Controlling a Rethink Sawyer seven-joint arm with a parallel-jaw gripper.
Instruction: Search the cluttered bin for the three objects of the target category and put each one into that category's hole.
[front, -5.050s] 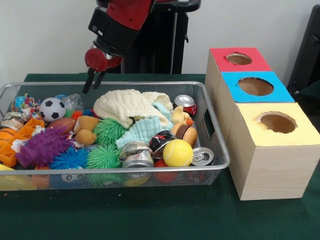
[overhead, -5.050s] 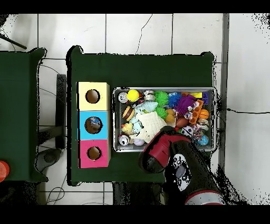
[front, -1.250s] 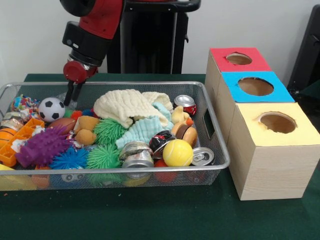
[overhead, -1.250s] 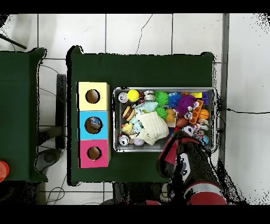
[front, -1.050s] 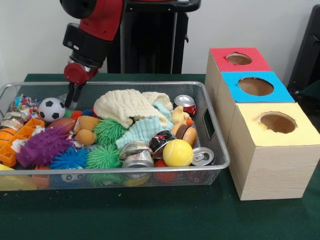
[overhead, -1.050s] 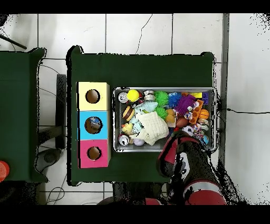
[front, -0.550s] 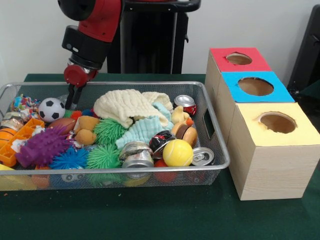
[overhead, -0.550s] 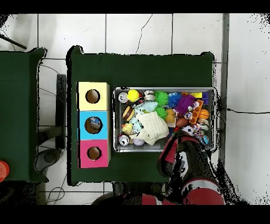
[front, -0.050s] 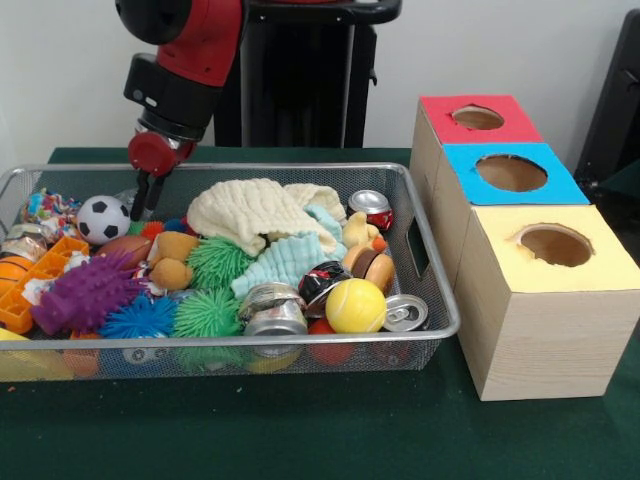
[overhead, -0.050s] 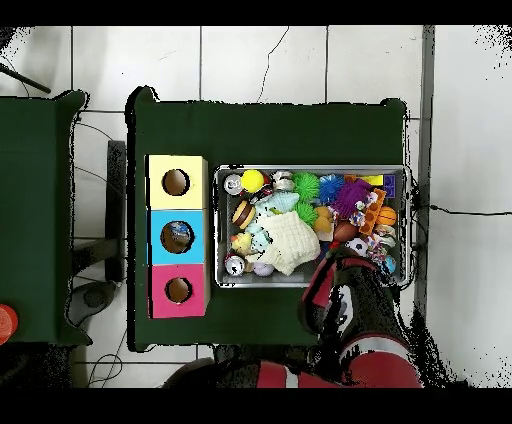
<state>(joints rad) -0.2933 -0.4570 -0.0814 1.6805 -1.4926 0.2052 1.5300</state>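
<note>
The gripper (front, -0.050s: 143, 205) had swung from mid-bin to the back corner beside the soccer ball (front, -0.050s: 104, 219), fingers nearly together, gripping nothing. The bin (front, -0.050s: 420, 262) stayed crowded; the blue box (overhead, -0.050s: 176, 237) already held something.

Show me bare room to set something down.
Free: green table in front of the bin and boxes, and behind the bin, left of the boxes. Crowded: the bin is packed edge to edge; the tool hangs beside the soccer ball.
</note>
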